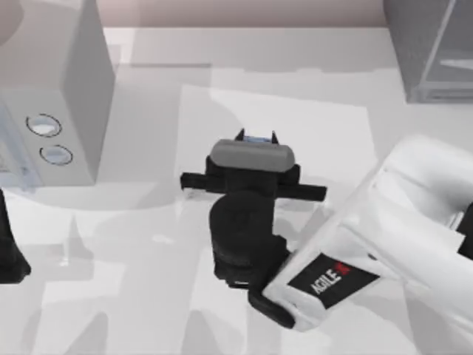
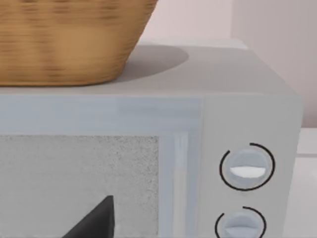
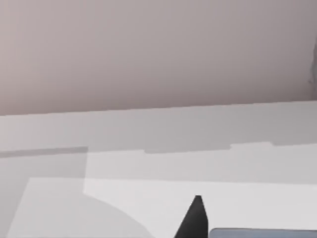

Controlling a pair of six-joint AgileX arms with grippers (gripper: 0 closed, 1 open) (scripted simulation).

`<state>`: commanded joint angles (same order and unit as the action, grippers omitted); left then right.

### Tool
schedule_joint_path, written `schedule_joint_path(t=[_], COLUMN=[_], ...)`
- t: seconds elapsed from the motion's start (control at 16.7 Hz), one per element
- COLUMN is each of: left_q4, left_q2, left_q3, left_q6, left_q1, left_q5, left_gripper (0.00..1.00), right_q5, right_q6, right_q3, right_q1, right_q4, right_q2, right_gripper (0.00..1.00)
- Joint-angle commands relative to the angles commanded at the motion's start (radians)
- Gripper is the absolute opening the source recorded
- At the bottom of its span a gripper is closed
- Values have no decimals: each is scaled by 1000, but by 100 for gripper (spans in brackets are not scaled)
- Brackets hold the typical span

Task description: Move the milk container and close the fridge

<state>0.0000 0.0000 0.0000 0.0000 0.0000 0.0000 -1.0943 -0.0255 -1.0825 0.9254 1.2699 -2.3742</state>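
From above, you have your right gripper [image 1: 256, 137] near the middle of the table [image 1: 148, 310], its two dark fingertips pointing toward the far edge with a sliver of blue showing between them; that sliver is the top of the milk container [image 1: 256, 139], which sits right between the fingertips, mostly hidden under the wrist. The fingers stand narrow, close on either side of the carton, though you cannot tell from here whether they press on it. The fridge [image 1: 432, 48] stands at the far right corner, well apart from the gripper, with bare tabletop between them. At the far left sits a light grey box with two round dials [image 1: 55, 74], also well apart, and open table lies ahead of the gripper up to the far edge. Your left arm [image 1: 11, 248] is parked at the left edge. In the left wrist view you face that grey box [image 2: 247, 114] close up, a woven basket [image 2: 69, 39] resting on its top, and one dark finger [image 2: 96, 223] of the left gripper pokes in low. In the right wrist view one dark fingertip [image 3: 194, 220] rises beside the grey-blue top edge of the carton [image 3: 262, 233], with bare table and the back wall [image 3: 158, 49] beyond.
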Motion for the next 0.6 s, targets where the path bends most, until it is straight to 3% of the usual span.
schedule_joint_path(t=[0.3,0.6], left_q4=[0,0], left_q2=[0,0], left_q3=[0,0], left_q6=[0,0], left_q1=[0,0], left_q5=[0,0], left_gripper=[100,100], right_q5=[206,638], right_q6=[2,5], right_q3=[180,370], right_q1=[-233,-485], right_q4=[-41,-79], right_q2=[199,482], right_gripper=[0,0])
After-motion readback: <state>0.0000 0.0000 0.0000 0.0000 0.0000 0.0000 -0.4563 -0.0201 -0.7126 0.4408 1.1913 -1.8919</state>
